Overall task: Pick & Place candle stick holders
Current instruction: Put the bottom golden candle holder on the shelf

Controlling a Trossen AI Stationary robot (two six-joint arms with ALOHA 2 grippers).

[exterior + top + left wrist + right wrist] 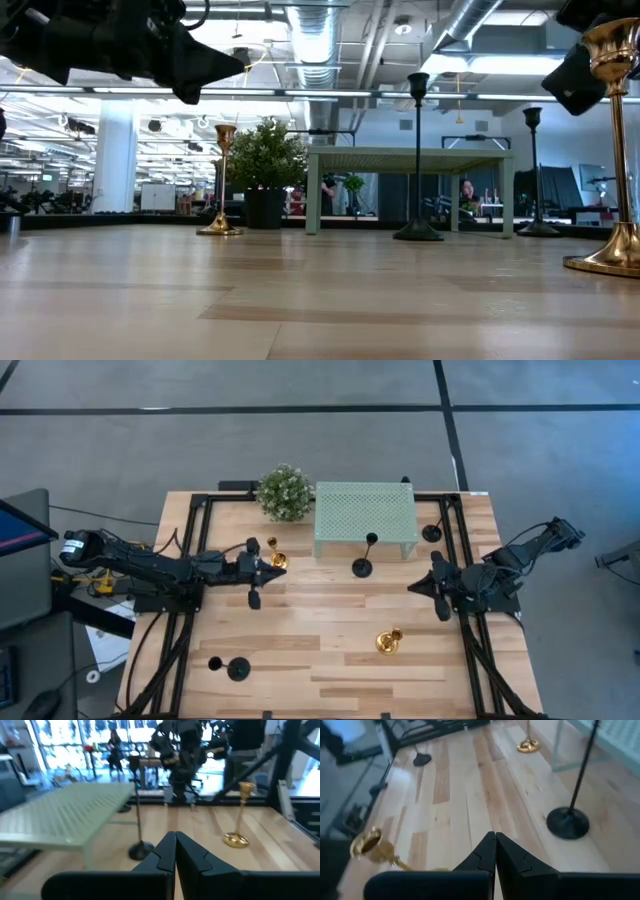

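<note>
In the high view, the left gripper point(262, 569) sits left of centre over the wooden table point(330, 670), its two fingers pressed together with nothing between them, as the left wrist view confirms point(175, 851). Just to its right, near the upper middle of the frame, stands one gold candle stick holder point(275, 556), close beside the fingertips but apart from them. The right gripper point(436, 586) hovers at the right of the frame, also closed and empty; the right wrist view shows its fingers meeting in a tight point point(495, 851).

The second gold holder point(389, 641) stands lower right of centre, below and left of the right gripper, well apart from it. A black candle stick holder point(364, 565) stands at centre, just in front of the mint-green perforated stand point(365, 515), between the two grippers. Another black holder point(432, 532) stands at the stand's right end, above the right gripper. A third black holder point(234, 667) stands upright in the lower left, well away from both grippers.

A leafy plant ball point(284, 492) sits left of the stand at the table's upper edge.
</note>
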